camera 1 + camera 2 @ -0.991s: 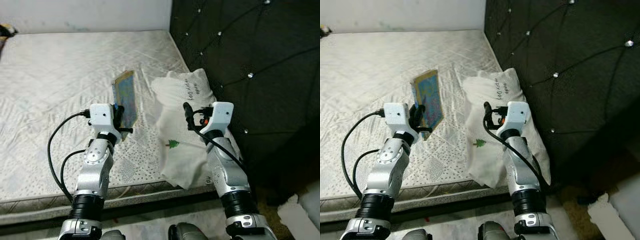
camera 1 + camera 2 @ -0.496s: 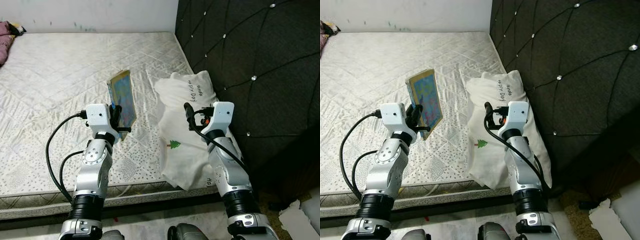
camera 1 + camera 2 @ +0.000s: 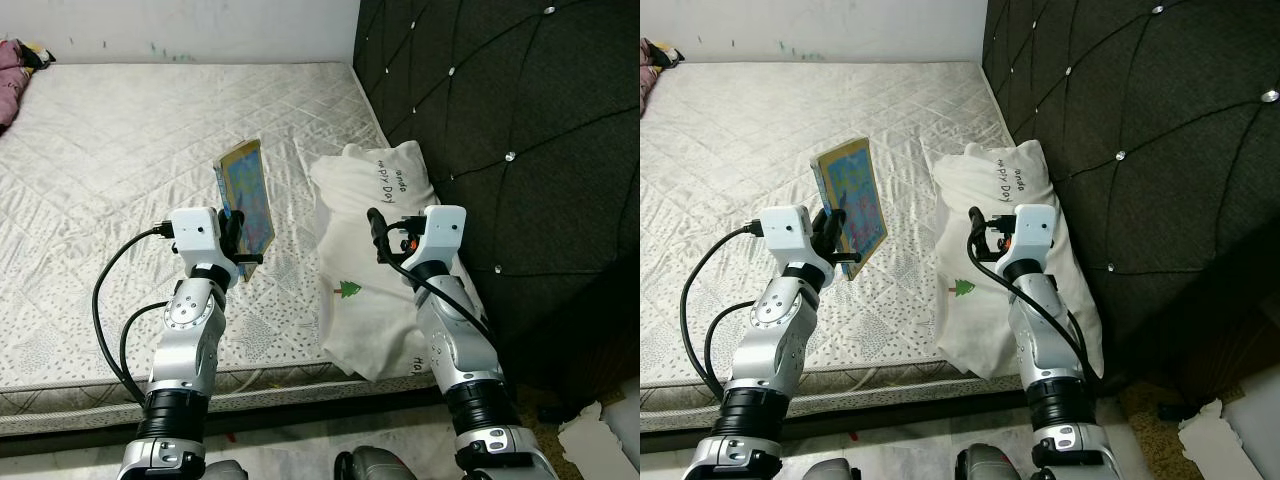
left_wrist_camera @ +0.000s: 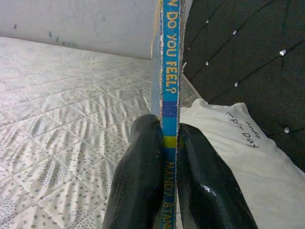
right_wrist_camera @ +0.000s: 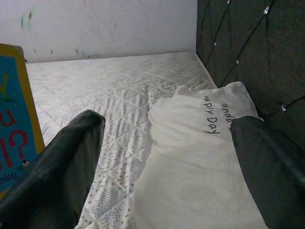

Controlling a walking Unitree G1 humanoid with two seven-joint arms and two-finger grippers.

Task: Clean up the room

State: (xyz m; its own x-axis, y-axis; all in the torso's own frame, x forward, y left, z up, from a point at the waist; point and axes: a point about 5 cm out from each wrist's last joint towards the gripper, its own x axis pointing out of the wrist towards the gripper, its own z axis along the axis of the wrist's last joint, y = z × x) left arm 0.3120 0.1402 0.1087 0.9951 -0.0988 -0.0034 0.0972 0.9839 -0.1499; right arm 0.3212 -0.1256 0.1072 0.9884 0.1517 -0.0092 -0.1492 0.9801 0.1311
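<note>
Left gripper (image 3: 238, 222) raised over the bare white quilted mattress (image 3: 110, 170), two black fingers (image 4: 143, 167) clamped tight on the spine edge of a thin children's book with a blue spine and colourful cover (image 3: 247, 196). Book held upright and clear of the mattress, spine toward the wrist camera, pale lettering readable along it (image 4: 169, 71). Right gripper (image 3: 375, 228) lifted over the white printed pillow (image 3: 375, 300), fingers (image 5: 62, 162) spread wide apart with nothing between them. Pillow lying lengthwise along the right edge of the mattress, pressed against the dark tufted headboard with shiny studs (image 3: 500, 110), handwriting near its upper end and a small green tree print (image 3: 347, 289) lower down. Book just beside the pillow's left side, not touching. Plain white wall (image 3: 180, 28) beyond the far edge of the mattress. A bundle of pinkish cloth (image 3: 15, 60) at the far left corner.
</note>
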